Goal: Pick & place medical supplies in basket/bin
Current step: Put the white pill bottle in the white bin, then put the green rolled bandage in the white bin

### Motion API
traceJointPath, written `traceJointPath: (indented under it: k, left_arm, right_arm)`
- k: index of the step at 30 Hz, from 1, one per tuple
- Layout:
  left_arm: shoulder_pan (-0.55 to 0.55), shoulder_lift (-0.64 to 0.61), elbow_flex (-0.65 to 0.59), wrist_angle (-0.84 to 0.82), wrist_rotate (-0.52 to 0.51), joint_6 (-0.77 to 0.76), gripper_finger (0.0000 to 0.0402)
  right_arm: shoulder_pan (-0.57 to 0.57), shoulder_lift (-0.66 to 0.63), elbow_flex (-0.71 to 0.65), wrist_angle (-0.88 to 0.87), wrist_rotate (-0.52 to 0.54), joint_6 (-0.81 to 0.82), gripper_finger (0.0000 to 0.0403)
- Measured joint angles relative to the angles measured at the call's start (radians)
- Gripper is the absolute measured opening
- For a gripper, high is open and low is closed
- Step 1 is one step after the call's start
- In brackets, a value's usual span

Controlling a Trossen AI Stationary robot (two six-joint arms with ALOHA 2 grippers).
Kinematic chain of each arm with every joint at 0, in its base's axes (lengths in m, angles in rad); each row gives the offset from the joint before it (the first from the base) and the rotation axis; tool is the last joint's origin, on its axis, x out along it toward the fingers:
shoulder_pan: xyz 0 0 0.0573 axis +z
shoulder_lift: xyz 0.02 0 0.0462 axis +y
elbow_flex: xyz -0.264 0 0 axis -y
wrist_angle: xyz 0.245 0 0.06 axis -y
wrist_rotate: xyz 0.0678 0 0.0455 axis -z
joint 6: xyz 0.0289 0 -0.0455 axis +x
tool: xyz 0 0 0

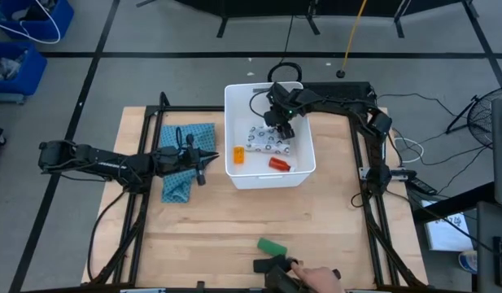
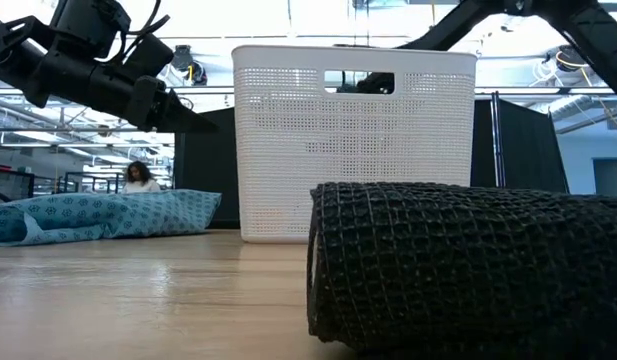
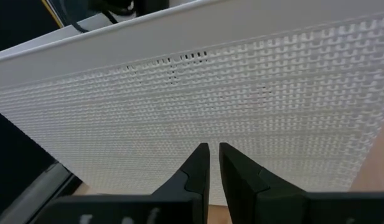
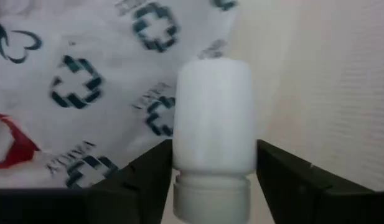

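Observation:
The white bin (image 1: pixel 303 130) stands mid-table, and in the low view (image 2: pixel 353 140) its meshed wall shows. Inside it lie the dotted white packet (image 1: pixel 271 144), the small orange bottle (image 1: pixel 238 155) and the red bottle (image 1: pixel 279 163). My right gripper (image 1: pixel 281 122) reaches down into the bin, opening around the white roll (image 4: pixel 211 137) above the packet (image 4: pixel 86 81). My left gripper (image 1: pixel 207 159) hovers shut over the teal cloth (image 1: pixel 181 163), pointing at the bin's left wall (image 3: pixel 198 93). The green block (image 1: pixel 272 246) and the black bar (image 1: pixel 271 264) lie by the near edge. My right gripper has the white roll between its two fingers (image 4: pixel 148 177), one on each side of its near end (image 4: pixel 210 165). The roll points forward along the fingers, over the packet. Whether its far end touches the packet cannot be told.
A person's hand (image 1: pixel 316 279) rests at the table's near edge beside the black bar, which fills the low view's foreground (image 2: pixel 468 265). Black frame rails (image 1: pixel 145 163) run along the table's left and right sides. Bare wood lies between the bin and the green block.

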Motion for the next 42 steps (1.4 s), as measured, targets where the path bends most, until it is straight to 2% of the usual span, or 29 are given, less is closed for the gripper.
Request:
traceJointPath:
  k: [8,14,17,19,24,29,31,35,38,42]
  left_arm:
    - [0.0,0.0,0.0,0.005,0.0,-0.003,0.0042]
    - [0.0,0.0,0.0,0.005,0.001,-0.005,0.0042]
    - [0.0,0.0,0.0,0.005,0.001,-0.005,0.0042]
    - [-0.001,0.0,0.0,0.005,0.001,-0.005,0.0042]
    - [-0.001,0.0,0.0,0.005,0.002,-0.005,0.0042]
    - [-0.001,0.0,0.0,0.005,0.001,-0.005,0.0042]
    - [-0.001,0.0,0.0,0.005,0.001,-0.005,0.0042]
    - [-0.001,0.0,0.0,0.005,0.001,-0.006,0.0042]
    - [-0.001,0.0,0.0,0.005,0.002,-0.016,0.0042]
    - [-0.001,0.0,0.0,0.002,0.002,-0.065,0.0042]
  right_arm:
    - [0.001,-0.072,0.001,0.007,0.034,0.032,0.0273]
    - [0.025,-0.151,0.001,0.007,0.242,0.053,0.0286]
    - [0.046,-0.246,0.0,0.006,0.267,0.062,0.0276]
    - [0.059,-0.326,0.0,0.0,0.17,0.088,0.0261]
    - [0.073,-0.537,0.001,0.005,-0.229,0.231,0.0181]
    - [0.072,-0.712,-0.01,-0.011,-0.398,0.4,0.0044]
    - [0.077,-0.784,-0.049,0.001,-0.46,0.461,0.0013]
    - [0.119,-0.94,-0.23,0.131,-0.483,0.597,0.0006]
    - [0.161,-1.076,-0.449,0.344,-0.48,0.714,0.0002]
    - [0.204,-1.243,-0.754,0.651,-0.379,0.871,0.0001]
